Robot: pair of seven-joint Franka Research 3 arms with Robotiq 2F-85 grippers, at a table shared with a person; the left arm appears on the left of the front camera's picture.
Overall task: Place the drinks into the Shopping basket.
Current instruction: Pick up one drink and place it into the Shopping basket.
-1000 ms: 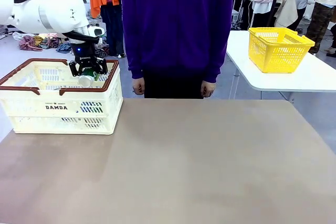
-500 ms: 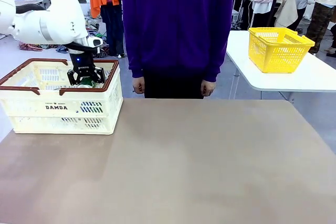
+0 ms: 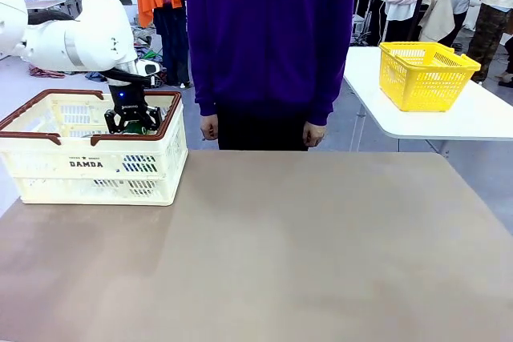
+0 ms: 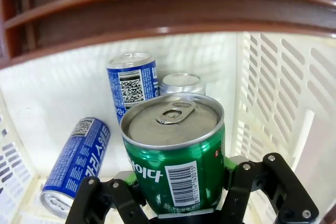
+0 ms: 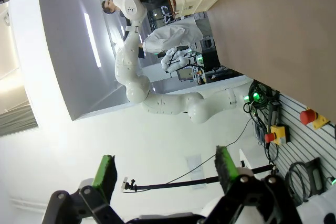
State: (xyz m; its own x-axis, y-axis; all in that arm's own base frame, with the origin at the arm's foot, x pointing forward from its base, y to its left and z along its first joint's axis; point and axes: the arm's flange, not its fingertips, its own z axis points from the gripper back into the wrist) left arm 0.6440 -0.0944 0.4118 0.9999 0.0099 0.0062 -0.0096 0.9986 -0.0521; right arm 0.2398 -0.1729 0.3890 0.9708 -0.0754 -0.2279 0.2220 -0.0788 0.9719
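Front view: the left gripper has descended deeper inside the Shopping basket at the desk's far left, jaws clamping a green can above two blue cans. Right gripper jaws stand open.

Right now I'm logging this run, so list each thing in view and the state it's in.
Green can: upright, gripped by the left gripper, down inside the basket.
Left gripper: shut on the green can.
Right gripper: open, holding nothing.
Shopping basket: upright on the table, holding cans.
Blue can: standing upright in the basket.
Second blue can: lying on its side.
Silver-topped can: upright behind the green one.
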